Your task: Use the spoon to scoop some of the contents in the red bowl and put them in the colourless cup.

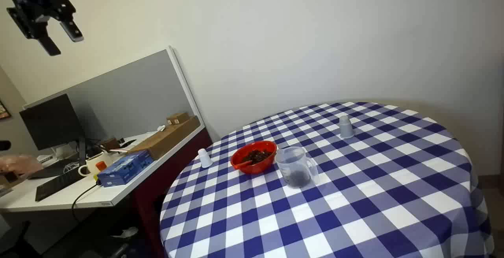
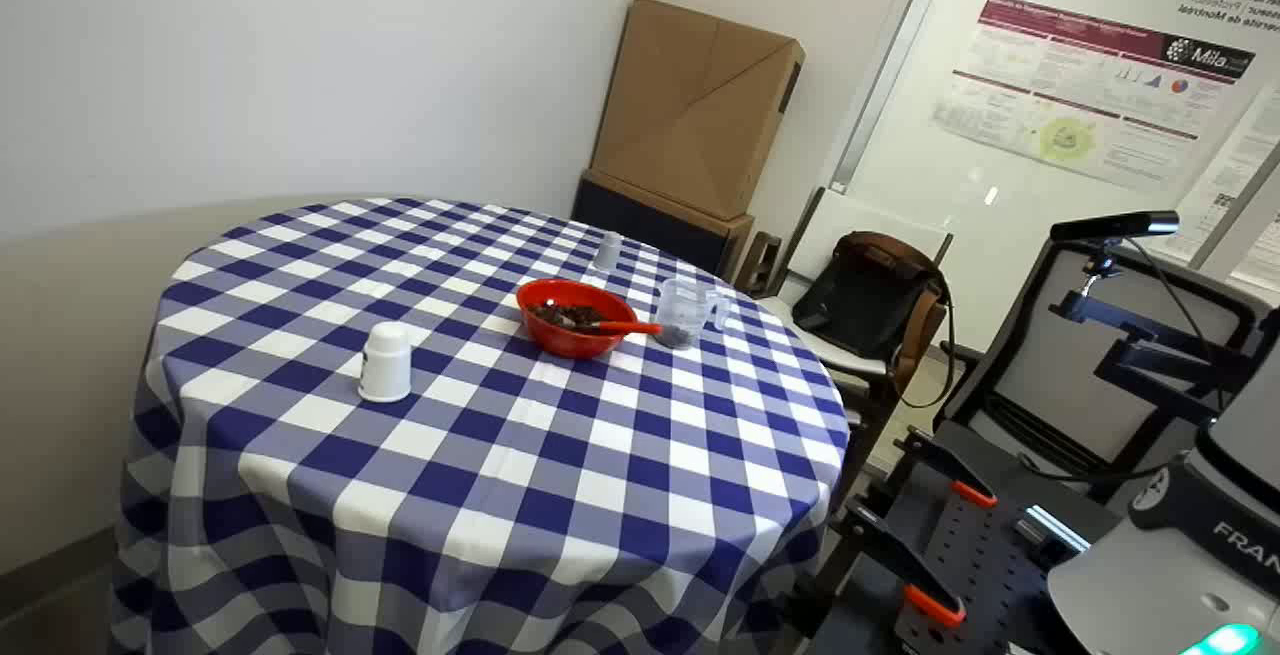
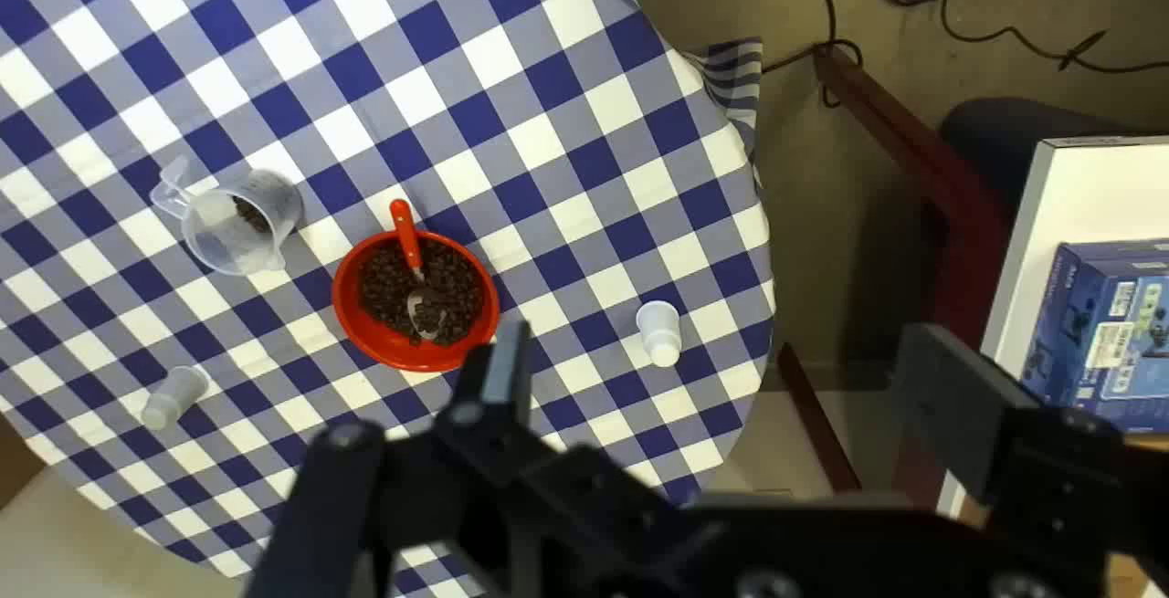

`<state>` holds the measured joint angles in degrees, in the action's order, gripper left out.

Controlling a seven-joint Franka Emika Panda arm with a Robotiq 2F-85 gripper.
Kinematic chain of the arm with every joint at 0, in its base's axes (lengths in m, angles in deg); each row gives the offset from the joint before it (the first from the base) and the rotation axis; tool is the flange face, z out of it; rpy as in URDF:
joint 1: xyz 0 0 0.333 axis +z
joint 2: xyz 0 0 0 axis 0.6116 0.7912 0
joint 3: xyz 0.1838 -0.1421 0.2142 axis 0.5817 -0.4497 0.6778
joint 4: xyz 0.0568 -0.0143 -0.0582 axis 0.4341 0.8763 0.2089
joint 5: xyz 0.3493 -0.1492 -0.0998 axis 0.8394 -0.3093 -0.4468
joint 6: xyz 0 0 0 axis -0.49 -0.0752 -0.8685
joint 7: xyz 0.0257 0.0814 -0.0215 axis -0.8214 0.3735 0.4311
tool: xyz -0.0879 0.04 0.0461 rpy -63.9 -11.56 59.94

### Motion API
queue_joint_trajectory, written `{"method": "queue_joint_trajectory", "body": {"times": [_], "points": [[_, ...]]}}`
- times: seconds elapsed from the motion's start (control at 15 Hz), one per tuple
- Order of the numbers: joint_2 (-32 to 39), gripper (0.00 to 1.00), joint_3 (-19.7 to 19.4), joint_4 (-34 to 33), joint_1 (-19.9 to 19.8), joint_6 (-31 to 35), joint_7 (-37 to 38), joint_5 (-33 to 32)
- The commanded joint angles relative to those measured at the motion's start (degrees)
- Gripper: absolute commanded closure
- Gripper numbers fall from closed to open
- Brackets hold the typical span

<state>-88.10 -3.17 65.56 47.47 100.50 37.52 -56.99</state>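
While checked cloth (image 2: 470, 495) is covering the round worktop (image 1: 346, 203), a poster (image 2: 1080, 97) is reading "Mila" and the cut-off arm (image 2: 1130, 575) "FRAN"; the tool (image 1: 67, 47) is hanging spread; on the cloth, the red bowl (image 2: 570, 342) near the clear cup (image 1: 289, 165) is holding a spoon (image 3: 408, 237), partly hidden by dark beans (image 3: 382, 278).

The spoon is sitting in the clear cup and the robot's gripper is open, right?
Not quite: the wrist view shows the spoon in the red bowl, not in the clear cup. The gripper is open, as you say.
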Motion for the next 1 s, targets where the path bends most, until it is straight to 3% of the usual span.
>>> {"method": "queue_joint_trajectory", "body": {"times": [0.0,0.4,0.93], "points": [[0.0,0.00,-0.1,-0.1,0.1,-0.1,0.1,-0.1],[0.0,0.00,-0.1,-0.1,0.1,-0.1,0.1,-0.1],[6.6,0.00,0.2,0.8,-4.3,7.2,4.0,-4.9]]}}
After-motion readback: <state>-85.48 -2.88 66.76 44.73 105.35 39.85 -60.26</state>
